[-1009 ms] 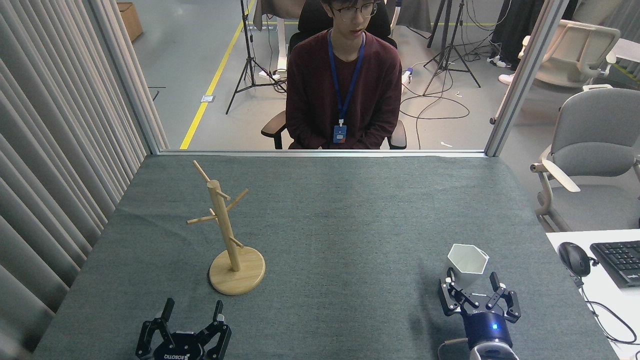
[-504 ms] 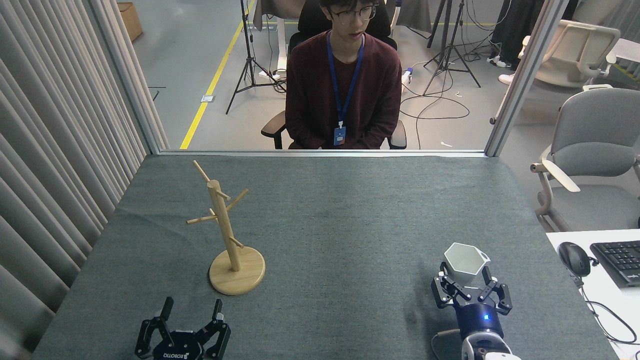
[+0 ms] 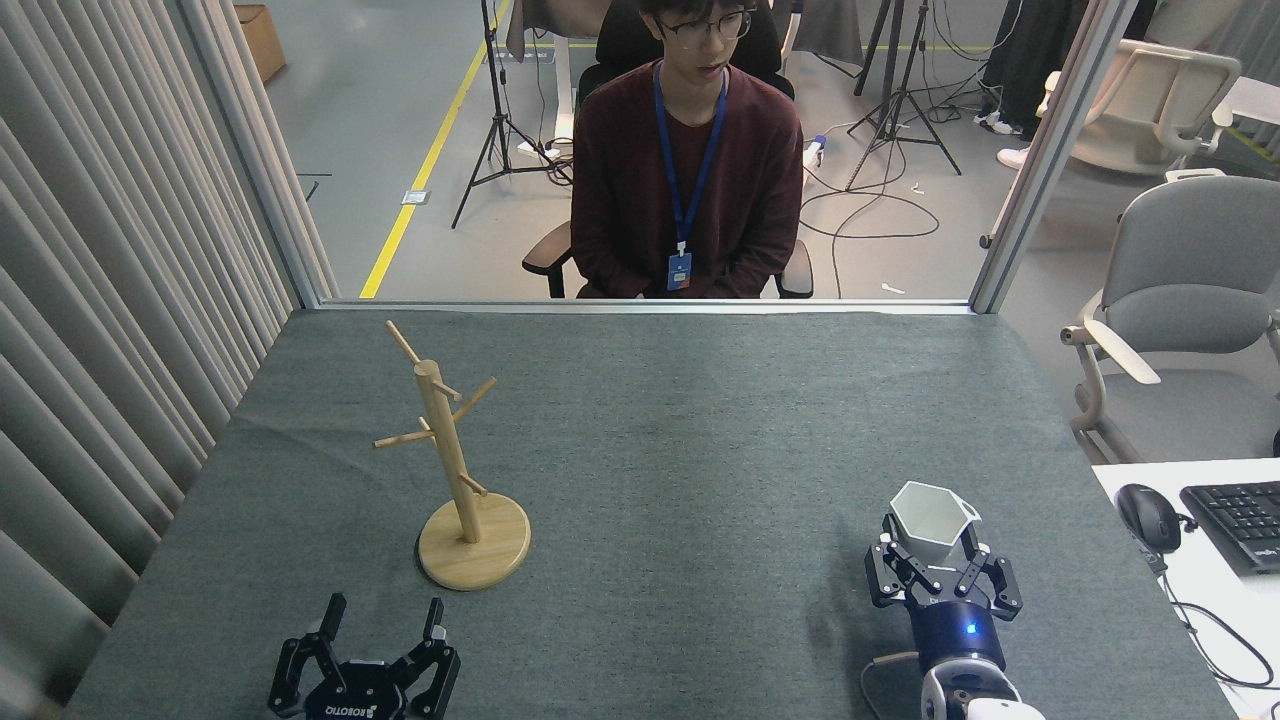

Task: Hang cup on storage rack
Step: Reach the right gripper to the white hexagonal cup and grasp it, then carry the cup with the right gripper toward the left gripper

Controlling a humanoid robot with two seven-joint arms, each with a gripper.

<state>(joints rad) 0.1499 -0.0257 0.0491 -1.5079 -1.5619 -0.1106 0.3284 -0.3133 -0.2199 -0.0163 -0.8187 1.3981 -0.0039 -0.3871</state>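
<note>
Head view: right gripper (image 3: pixel 935 553) around cup (image 3: pixel 931 522)

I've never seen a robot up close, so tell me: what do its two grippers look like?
Both are black metal claws with jointed linkage fingers. The left gripper carries white lettering on its body, printed upside down from this view. The right gripper sits on a round black wrist with a small blue light, a white arm segment below it and a thin pale cable beside it.
</note>
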